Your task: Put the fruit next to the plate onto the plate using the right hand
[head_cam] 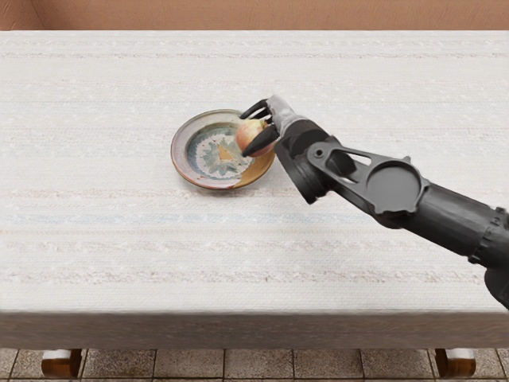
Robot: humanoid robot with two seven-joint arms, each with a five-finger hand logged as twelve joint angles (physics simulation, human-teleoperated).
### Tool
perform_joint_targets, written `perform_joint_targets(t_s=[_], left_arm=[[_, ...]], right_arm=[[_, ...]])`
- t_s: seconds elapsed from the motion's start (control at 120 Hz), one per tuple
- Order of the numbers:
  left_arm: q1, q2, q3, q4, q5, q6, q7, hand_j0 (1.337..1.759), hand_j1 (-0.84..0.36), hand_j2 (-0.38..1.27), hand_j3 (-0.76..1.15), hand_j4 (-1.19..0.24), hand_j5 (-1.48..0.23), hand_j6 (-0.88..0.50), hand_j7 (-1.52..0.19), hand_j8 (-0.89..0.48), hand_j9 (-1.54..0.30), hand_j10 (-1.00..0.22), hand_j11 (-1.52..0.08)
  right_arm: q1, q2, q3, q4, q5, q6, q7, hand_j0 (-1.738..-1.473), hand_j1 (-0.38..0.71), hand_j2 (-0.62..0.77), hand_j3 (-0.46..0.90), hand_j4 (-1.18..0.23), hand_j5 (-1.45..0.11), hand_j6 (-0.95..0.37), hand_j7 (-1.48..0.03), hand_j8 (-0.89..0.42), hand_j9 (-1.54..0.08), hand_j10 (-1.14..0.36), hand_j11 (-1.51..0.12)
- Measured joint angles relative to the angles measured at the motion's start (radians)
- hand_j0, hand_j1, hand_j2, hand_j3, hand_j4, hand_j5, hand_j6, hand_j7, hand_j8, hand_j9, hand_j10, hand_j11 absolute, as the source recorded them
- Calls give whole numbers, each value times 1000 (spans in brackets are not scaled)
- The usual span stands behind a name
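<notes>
A round pinkish-yellow fruit point(250, 134) sits between the fingers of my right hand point(259, 127), over the right side of the plate point(191, 155). The plate is shallow, with a brown rim and a blue-green patterned centre, and it lies on the table left of middle. My right arm reaches in from the lower right, and its dark fingers curl around the fruit from above and below. Whether the fruit touches the plate I cannot tell.
The long pale table point(119, 239) stretches across the whole view, its front edge near the bottom. A brown wall runs behind it. Tiled floor and two table feet show below.
</notes>
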Motion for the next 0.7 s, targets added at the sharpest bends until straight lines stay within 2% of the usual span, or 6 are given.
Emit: perform_joint_targets(t_s=[0.133,0.258,0.367,0.442,0.517,0.7], left_arm=[[0,0,0,0,0,0,0,1658,349,0,0,0,0,0,0,0,0,0,0],[0,0,0,0,0,0,0,1658,349,0,0,0,0,0,0,0,0,0,0],[0,0,0,0,0,0,0,1658,349,0,0,0,0,0,0,0,0,0,0],[0,0,0,0,0,0,0,1658,349,0,0,0,0,0,0,0,0,0,0],[0,0,-1,0,-2,0,0,1658,349,0,0,0,0,0,0,0,0,0,0],[9,0,-1,1,0,0,2,1658,349,0,0,0,0,0,0,0,0,0,0]], right_arm=[[0,16,-9,-47,-7,9,0,-1657,-37,109,0,-331,-467,-255,-448,-187,-455,-255,-458],[6,20,14,-26,-8,23,0,-1658,-170,58,0,-188,-264,-147,-254,-110,-258,-147,-259],[-32,-11,136,90,-7,182,0,-1658,-235,33,0,-119,-166,-94,-159,-73,-162,-94,-162],[-128,-68,276,219,3,348,0,-1658,-263,22,0,-88,-122,-72,-118,-57,-119,-71,-120],[-215,-125,401,305,72,534,0,-1658,-283,14,0,-67,-92,-56,-89,-45,-90,-55,-90],[-344,-232,590,384,258,859,0,-1658,-309,4,0,-38,-52,-34,-51,-29,-51,-34,-51]])
